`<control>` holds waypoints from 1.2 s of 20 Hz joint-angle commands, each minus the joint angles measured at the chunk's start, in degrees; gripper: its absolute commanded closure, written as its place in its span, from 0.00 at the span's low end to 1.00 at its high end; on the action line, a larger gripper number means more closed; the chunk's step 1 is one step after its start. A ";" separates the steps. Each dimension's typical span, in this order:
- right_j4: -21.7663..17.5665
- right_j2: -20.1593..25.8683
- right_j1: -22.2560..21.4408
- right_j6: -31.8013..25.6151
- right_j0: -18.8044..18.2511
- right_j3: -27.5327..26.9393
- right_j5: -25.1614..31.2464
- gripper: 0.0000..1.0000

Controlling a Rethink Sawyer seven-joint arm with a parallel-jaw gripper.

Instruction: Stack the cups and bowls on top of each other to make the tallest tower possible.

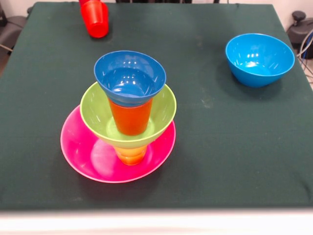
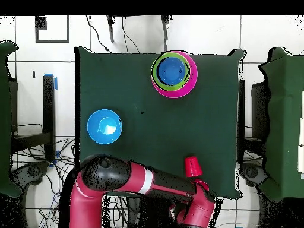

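Fingers we cannot make out, so we cannot tell their state; the arm [image 2: 148, 183] lies along the surface's [image 2: 136, 77] edge. Well apart from it we see the tower [image 1: 128, 112]: glossy pink bowl [image 1: 83, 152], yellow cup [image 1: 131, 155], lime bowl [image 1: 98, 115], orange cup [image 1: 131, 120], dark blue bowl [image 1: 129, 78] on top.
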 commanded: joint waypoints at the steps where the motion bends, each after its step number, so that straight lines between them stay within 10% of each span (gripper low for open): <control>1: 11.82 13.55 15.39 -16.34 -1.41 -10.12 4.96 0.00; 24: 15.35 10.81 22.33 -13.09 3.00 -9.82 -2.28 0.00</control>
